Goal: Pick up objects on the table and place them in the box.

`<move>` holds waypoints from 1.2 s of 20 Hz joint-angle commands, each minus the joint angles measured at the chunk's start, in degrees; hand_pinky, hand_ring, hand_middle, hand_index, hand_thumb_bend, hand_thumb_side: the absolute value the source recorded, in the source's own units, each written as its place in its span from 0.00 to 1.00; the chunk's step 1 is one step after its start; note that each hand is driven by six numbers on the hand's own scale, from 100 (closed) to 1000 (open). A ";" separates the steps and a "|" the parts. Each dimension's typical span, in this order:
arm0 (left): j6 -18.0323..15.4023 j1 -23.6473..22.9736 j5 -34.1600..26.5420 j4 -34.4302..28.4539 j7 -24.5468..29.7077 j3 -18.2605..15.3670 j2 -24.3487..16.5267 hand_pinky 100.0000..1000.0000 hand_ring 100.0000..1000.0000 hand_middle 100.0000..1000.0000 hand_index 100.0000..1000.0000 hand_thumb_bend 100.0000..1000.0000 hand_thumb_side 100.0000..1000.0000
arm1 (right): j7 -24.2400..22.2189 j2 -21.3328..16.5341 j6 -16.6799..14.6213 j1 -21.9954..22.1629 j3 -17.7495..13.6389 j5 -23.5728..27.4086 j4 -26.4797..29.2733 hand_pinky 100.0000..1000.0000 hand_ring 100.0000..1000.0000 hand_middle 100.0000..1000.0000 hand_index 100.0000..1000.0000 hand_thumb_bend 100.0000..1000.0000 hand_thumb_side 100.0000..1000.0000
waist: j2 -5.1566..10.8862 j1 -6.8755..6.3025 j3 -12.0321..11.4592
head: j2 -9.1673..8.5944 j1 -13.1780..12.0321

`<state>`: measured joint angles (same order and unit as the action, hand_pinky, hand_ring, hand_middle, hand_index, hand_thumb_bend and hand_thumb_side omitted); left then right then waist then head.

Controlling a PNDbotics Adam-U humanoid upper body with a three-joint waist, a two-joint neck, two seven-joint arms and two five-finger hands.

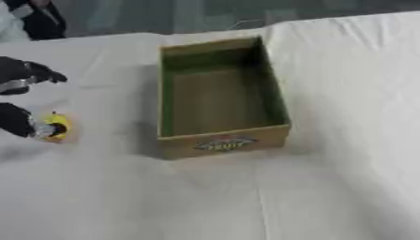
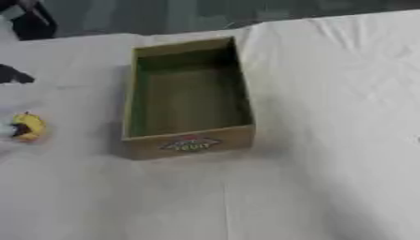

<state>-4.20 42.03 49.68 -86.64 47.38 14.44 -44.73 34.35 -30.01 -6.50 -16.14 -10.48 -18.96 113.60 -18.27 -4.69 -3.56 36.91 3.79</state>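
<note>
Worktop [image 1: 328, 197], draped in white cloth, creased in places. Cardboard box [image 1: 221, 143] stands open near the middle, long side running away from the camera, label on the near end, nothing visible inside. Left hand [image 1: 20, 122] at the left edge, low on the cloth; fingers [image 1: 39, 129] touch a small yellow object [image 1: 59, 126], but whether they curl round it cannot be told. Object lies on the cloth, well left of the box. Judged light, rounded, probably smooth, so likely to roll; best pinched across its middle. Right hand not seen.
</note>
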 commanded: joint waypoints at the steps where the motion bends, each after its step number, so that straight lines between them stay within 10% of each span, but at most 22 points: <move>1: -0.80 1.21 1.24 1.42 0.06 -0.14 -0.97 0.76 0.89 0.88 1.00 0.28 0.50 | -0.11 -1.43 -0.15 -0.64 -0.11 0.27 0.99 0.69 0.70 0.71 0.84 0.00 0.83 | 0.86 0.21 -0.02 | -0.45 -0.44; 24: 0.02 2.00 13.10 12.64 -3.26 -1.38 1.90 0.73 0.89 0.87 1.00 0.22 0.52 | -0.12 -1.28 0.05 -0.57 -0.10 0.22 0.99 0.70 0.71 0.71 0.83 0.00 0.82 | -0.09 -0.06 0.60 | -1.52 -1.38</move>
<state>-4.45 43.00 61.60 -74.19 44.92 14.16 -41.66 34.27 -30.00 -6.49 -16.16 -10.41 -18.96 113.60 -19.32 -4.86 -2.96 36.08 2.63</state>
